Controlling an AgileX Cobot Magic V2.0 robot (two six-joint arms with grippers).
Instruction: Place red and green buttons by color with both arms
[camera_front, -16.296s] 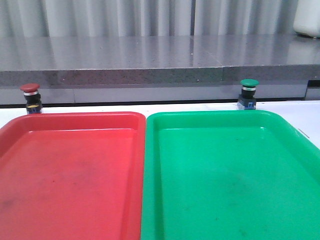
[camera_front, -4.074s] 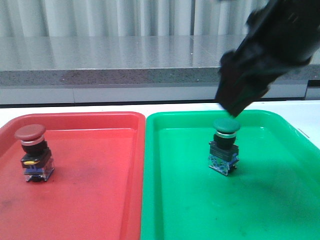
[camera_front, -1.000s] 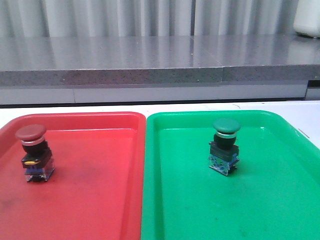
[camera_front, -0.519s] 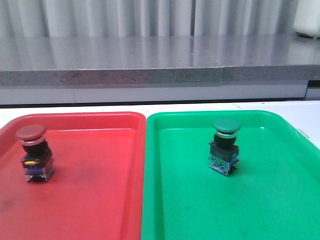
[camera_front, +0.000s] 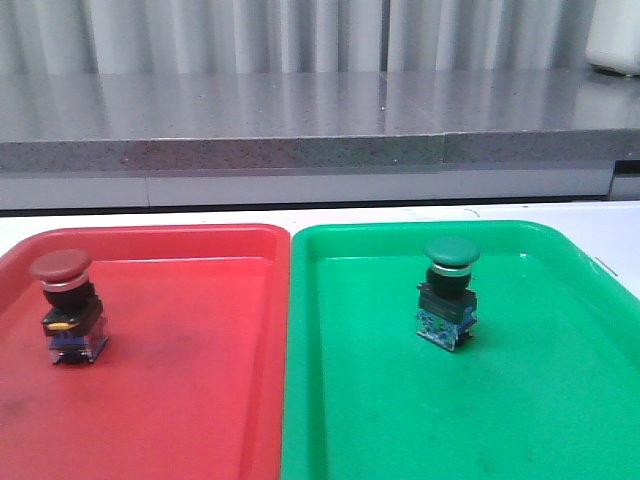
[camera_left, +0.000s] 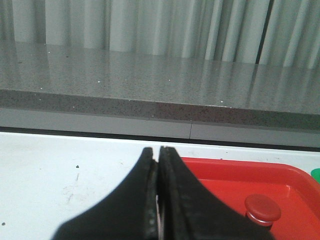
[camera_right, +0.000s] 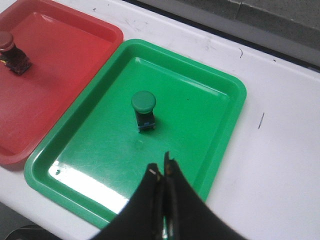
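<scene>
The red button (camera_front: 65, 306) stands upright in the red tray (camera_front: 180, 240) near its left side. It also shows in the right wrist view (camera_right: 11, 51), and its cap shows in the left wrist view (camera_left: 262, 208). The green button (camera_front: 449, 294) stands upright in the green tray (camera_front: 560, 240); it also shows in the right wrist view (camera_right: 144, 111). My left gripper (camera_left: 157, 151) is shut and empty, over the white table beside the red tray. My right gripper (camera_right: 161, 170) is shut and empty, high above the green tray's near edge. Neither gripper shows in the front view.
The two trays lie side by side on a white table (camera_right: 280, 165). A grey stone ledge (camera_front: 320, 120) runs along the back, with curtains behind it. A white object (camera_front: 615, 40) stands at the ledge's far right.
Nothing has moved in the last second. Earlier both buttons stood on the table behind the trays; 4.1 s ago the right arm was above the green button, and it has since left the front view.
</scene>
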